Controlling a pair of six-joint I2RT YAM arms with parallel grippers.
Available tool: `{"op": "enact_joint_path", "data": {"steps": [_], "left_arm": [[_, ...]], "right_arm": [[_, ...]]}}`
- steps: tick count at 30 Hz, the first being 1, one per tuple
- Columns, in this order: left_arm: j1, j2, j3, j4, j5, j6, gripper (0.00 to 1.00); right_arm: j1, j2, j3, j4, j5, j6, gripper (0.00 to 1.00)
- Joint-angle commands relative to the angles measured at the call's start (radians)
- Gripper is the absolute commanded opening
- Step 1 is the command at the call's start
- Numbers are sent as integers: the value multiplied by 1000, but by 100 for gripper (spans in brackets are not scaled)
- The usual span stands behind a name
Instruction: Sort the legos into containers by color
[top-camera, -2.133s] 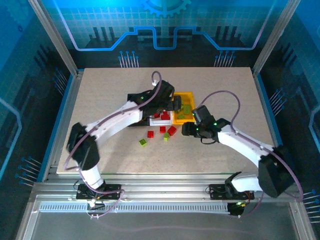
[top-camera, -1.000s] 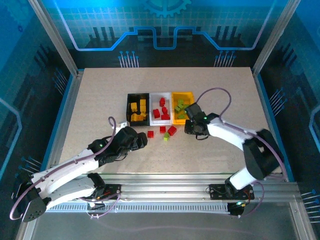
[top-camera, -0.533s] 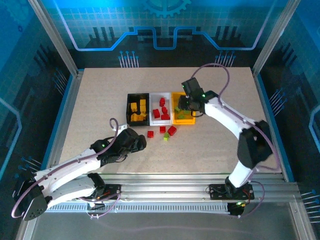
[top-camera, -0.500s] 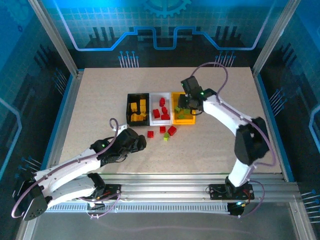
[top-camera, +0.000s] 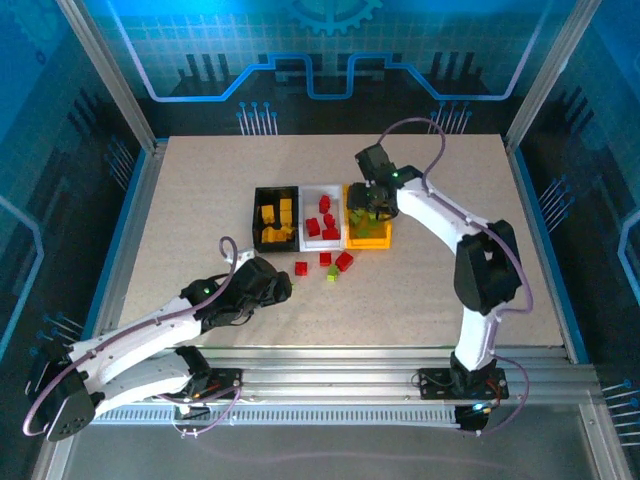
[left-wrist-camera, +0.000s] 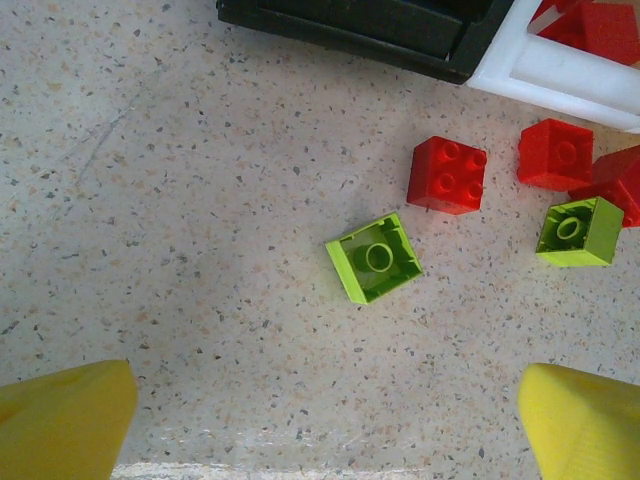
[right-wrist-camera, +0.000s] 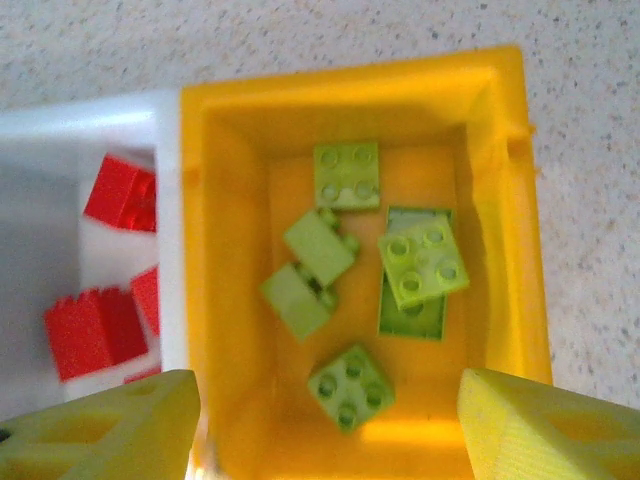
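Left jaws wide apart, empty, over light-green square plastic brick (left-wrist-camera: 373, 258) lying hollow-side up mid speckled surface (left-wrist-camera: 150, 250), just near-edge side of black rectangular plastic bin (left-wrist-camera: 350, 15). Brick centred ahead btwn them, sides skewed to closing line; left arm nearer. Right jaws apart, empty, above yellow-orange plastic bin (right-wrist-camera: 350, 75) w/ green bricks (right-wrist-camera: 345, 175).

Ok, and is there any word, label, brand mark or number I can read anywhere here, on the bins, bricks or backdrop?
No readable text in any view.
black bin, white bin, yellow-orange bin: plain walls, no label.
green brick, red brick: studs too small to show any mark.
back panel: a gear outline and circuit lines, no words.
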Motion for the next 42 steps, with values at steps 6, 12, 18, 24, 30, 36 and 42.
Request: {"op": "enact_joint_path", "data": {"steps": [6, 12, 18, 24, 30, 36, 42], "left_arm": [[5, 174, 22, 72, 58, 115, 99], [6, 411, 116, 124, 74, 157, 93], [44, 553, 158, 206, 92, 156, 87], [70, 655, 189, 235, 94, 167, 80], [70, 678, 187, 253, 80, 183, 64], [68, 646, 170, 244, 85, 179, 46], [66, 624, 178, 219, 86, 182, 36]], "right_arm": [[135, -260, -293, 36, -10, 69, 70], [146, -379, -419, 61, -10, 107, 70], [145, -442, -430, 42, 26, 87, 69], [143, -466, -440, 47, 28, 81, 69], [140, -467, -452, 57, 25, 79, 69], [130, -473, -458, 63, 18, 78, 69], [125, -481, -473, 64, 15, 82, 69]]}}
